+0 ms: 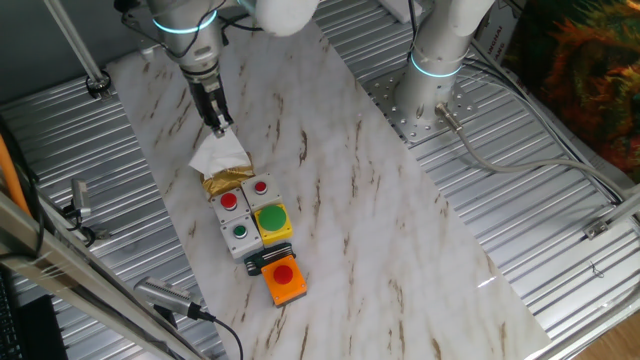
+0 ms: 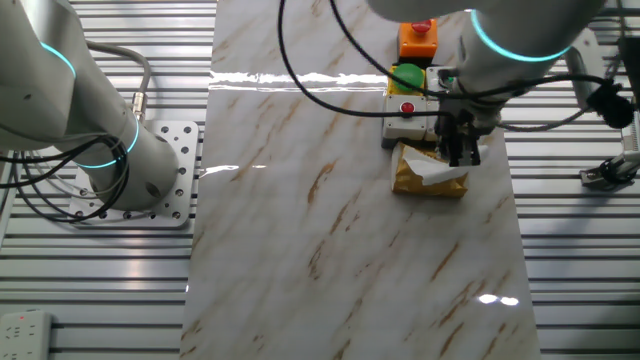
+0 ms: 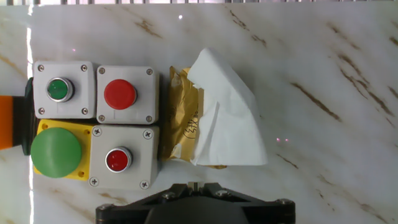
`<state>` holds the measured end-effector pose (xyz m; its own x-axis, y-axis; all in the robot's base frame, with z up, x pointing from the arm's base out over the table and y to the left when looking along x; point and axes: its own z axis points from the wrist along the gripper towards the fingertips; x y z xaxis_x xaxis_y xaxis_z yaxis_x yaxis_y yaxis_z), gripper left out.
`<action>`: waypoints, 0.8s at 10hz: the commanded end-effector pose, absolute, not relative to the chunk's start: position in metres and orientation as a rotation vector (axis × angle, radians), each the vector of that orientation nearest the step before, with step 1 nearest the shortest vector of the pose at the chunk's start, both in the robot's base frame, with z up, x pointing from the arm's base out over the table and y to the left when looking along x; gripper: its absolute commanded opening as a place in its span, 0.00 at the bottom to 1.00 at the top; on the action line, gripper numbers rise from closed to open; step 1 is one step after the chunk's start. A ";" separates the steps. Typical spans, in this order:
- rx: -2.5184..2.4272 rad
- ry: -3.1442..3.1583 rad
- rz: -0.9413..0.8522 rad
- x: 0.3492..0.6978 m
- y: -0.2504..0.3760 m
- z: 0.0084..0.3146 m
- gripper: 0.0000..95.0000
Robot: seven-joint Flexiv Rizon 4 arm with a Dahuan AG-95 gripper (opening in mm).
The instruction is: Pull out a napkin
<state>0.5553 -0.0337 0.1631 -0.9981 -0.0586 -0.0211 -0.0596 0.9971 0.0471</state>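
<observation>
The white napkin [image 3: 227, 118] sticks partly out of a gold foil packet [image 3: 180, 118] and drapes over it, creased and tented. It also shows in one fixed view [image 1: 217, 155] and in the other fixed view [image 2: 440, 173]. The packet lies against the grey button boxes [image 3: 127, 93]. My gripper [image 1: 219, 126] hangs well above the height of the napkin; it also shows in the other fixed view [image 2: 461, 153]. In the hand view the gripper [image 3: 195, 185] has its jaws together at the bottom edge, with a strip of bare marble between them and the napkin. I see no napkin in the jaws.
A cluster of button boxes sits beside the packet: a yellow box with a big green button [image 3: 57, 151], grey boxes with red and green buttons, and an orange box [image 1: 284, 279]. A second arm's base [image 1: 437, 70] stands at the marble board's edge. Ribbed metal table surrounds the board.
</observation>
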 end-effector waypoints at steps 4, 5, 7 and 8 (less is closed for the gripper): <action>-0.079 3.122 0.082 0.582 -0.027 0.163 0.20; -0.077 3.127 0.082 0.586 -0.026 0.165 0.20; -0.080 3.124 0.085 0.589 -0.025 0.161 0.40; -0.079 3.116 0.083 0.589 -0.025 0.159 0.40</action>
